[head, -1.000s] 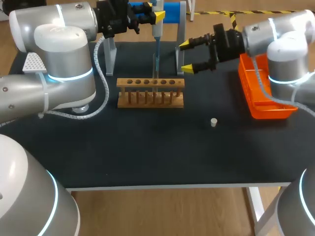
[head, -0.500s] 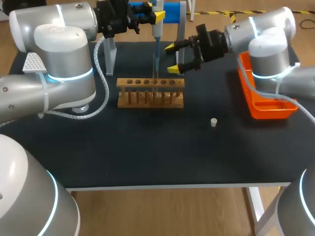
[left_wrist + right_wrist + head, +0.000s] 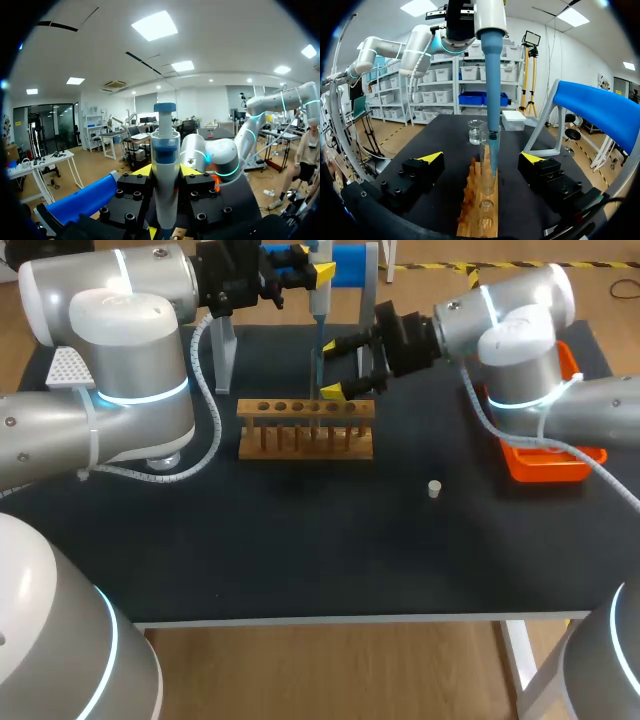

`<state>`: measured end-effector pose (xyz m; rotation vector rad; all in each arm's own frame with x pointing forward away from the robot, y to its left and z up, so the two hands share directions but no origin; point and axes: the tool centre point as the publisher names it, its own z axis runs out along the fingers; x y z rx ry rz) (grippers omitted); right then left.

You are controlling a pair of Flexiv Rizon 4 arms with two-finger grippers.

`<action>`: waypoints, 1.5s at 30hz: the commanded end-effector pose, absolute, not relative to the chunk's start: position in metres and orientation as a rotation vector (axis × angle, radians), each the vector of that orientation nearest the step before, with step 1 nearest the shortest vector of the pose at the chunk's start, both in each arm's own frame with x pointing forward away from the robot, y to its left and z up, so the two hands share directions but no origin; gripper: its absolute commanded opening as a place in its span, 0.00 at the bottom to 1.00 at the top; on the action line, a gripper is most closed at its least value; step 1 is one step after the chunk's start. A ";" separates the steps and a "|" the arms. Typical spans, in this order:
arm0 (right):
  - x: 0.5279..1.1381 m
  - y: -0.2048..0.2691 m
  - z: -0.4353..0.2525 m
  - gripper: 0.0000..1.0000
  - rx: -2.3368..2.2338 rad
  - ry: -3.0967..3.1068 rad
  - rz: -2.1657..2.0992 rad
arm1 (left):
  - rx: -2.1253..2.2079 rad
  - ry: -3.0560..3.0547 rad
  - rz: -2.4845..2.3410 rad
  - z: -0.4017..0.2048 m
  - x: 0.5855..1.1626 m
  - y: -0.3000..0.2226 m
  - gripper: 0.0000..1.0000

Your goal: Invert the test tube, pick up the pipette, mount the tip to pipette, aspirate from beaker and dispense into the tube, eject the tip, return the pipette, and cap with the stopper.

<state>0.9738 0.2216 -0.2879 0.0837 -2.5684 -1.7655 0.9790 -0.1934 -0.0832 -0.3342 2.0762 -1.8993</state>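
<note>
- The right arm has swung in from the right side since a second ago. Its gripper has gone from left of the orange tray to the back of the rack.
- The right gripper is open. In the right wrist view its yellow tips stand wide apart, one on each side of the test tube, touching neither the tube nor the pipette.
- The left arm has not moved. Its gripper stays clamped on the body of the pipette, and the left wrist view shows the pipette upright between the two finger blocks.
- The black table carries everything, with the same layout as before.
- A blue stand sits at the back edge, just behind the pipette.
- The orange tray lies at the right side, partly under the right arm.
- The wooden rack stands across the middle and has not shifted.
- The pipette hangs straight down over the rack, with its tip inside the tube's mouth.
- The test tube stands upright in a rack hole.
- The beaker sits left of the rack.
- The small stopper rests alone on the table, well right of the rack, unmoved.
</note>
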 end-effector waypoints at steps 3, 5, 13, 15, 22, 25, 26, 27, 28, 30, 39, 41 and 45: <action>0.977 0.233 -0.293 1.00 0.057 -2.636 -1.707 | -0.339 2.073 -1.897 -0.083 0.979 -0.195 0.00; 0.977 0.234 -0.295 1.00 0.051 -2.663 -1.688 | -0.339 2.073 -1.897 -0.083 0.979 -0.195 0.00; 0.976 0.239 -0.302 1.00 0.020 -2.729 -1.648 | -0.339 2.073 -1.897 -0.083 0.979 -0.195 0.00; 0.976 0.239 -0.302 1.00 0.019 -2.745 -1.641 | -0.339 2.073 -1.897 -0.083 0.979 -0.195 0.00; 0.978 0.243 -0.304 1.00 0.019 -2.768 -1.642 | -0.339 2.073 -1.897 -0.083 0.979 -0.195 0.00; 0.978 0.245 -0.305 1.00 0.022 -2.773 -1.637 | -0.339 2.073 -1.897 -0.083 0.979 -0.195 0.00; 0.978 0.245 -0.306 1.00 0.020 -2.778 -1.632 | -0.339 2.073 -1.897 -0.083 0.979 -0.195 0.00; 0.978 0.245 -0.306 1.00 0.018 -2.780 -1.629 | -0.339 2.073 -1.897 -0.083 0.979 -0.195 0.00; 0.979 0.245 -0.307 1.00 0.016 -2.781 -1.628 | -0.339 2.073 -1.897 -0.083 0.979 -0.195 0.00; 0.980 0.245 -0.307 1.00 0.002 -2.783 -1.629 | -0.339 2.073 -1.897 -0.083 0.979 -0.195 0.00; 0.983 0.246 -0.310 1.00 -0.013 -2.795 -1.613 | -0.339 2.073 -1.897 -0.083 0.979 -0.195 0.00; 0.983 0.246 -0.310 1.00 -0.015 -2.797 -1.608 | -0.339 2.073 -1.897 -0.083 0.979 -0.195 0.00; 0.983 0.246 -0.311 1.00 -0.015 -2.799 -1.601 | -0.339 2.073 -1.897 -0.083 0.979 -0.195 0.00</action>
